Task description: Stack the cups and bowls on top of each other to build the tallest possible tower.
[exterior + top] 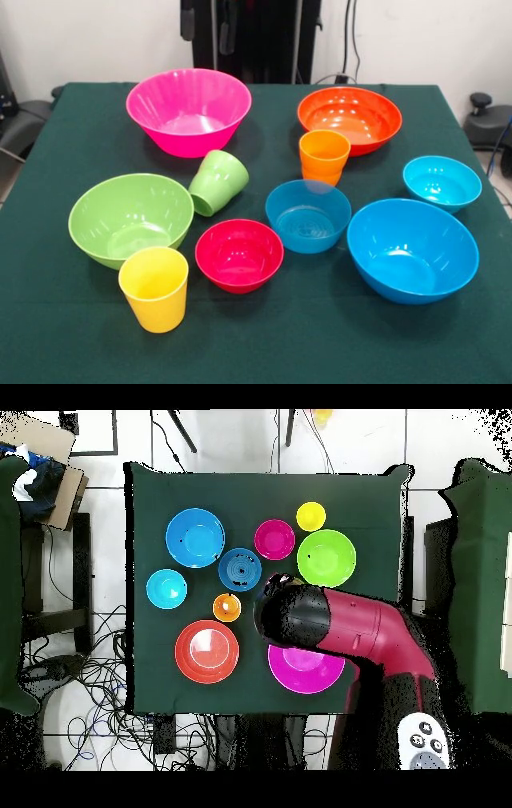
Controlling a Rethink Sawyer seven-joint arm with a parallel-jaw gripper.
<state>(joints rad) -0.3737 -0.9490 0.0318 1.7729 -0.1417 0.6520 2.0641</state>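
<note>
table: dark green cloth [72, 336], ten pieces spread on it, nothing stacked yet.
big bowls: pink bowl [189, 110] and orange bowl [350, 119] near the robot's edge; light green bowl [130, 218] and big blue bowl [412, 250] toward the edge away from the robot.
small bowls: red bowl [239, 254] and one blue small bowl [308, 215] in the middle, the other small blue bowl [442, 182] near a side edge.
cups: yellow cup [154, 288] upright, just beside the light green bowl; orange cup [324, 157] upright in front of the orange bowl; green cup [218, 182] lying on its side between pink and light green bowls.
step in hand: i judge the start, choosing a base.
how to do well: begin with a big bowl as a wide base, keep each piece centred, leave the cups for the top.
arm [340, 629]: in the overhead view it reaches over the pink bowl toward the middle.
gripper: hidden under the arm, i cannot tell if it is open or closed.
</note>
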